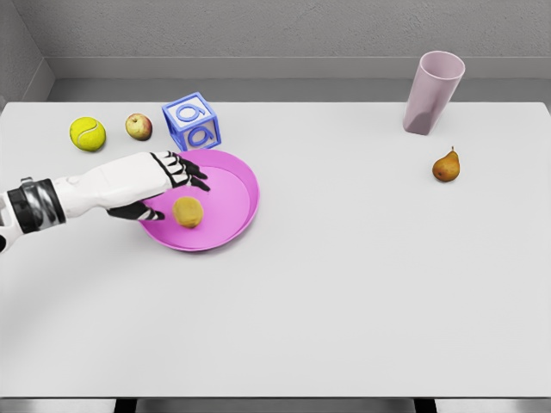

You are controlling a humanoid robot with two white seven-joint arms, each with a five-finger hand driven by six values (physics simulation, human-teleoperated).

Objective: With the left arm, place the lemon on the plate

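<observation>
1. Black-tipped fingers (188, 170) of the left hand (159, 182) are seen spread and relaxed above the far-left part of the plate; nothing is gripped.
2. The lemon (188, 212) is found just below the fingertips, lying inside the pink plate (237, 194) and apart from the hand.
3. The thumb is noted under the palm, over the plate's left rim, just left of the lemon.
4. A blue number block (193, 121) is located just beyond the fingers, at the plate's far edge; whether it touches the rim cannot be told.
5. A small apple (139, 126) is recorded left of the block, and a yellow tennis ball (88, 133) further left, both beyond the wrist.
6. A pear (446, 165) is observed well apart to the right of the fingers, with a tilted pink cup (433, 91) beyond it.
7. All items are borne by a white table (344, 301).
</observation>
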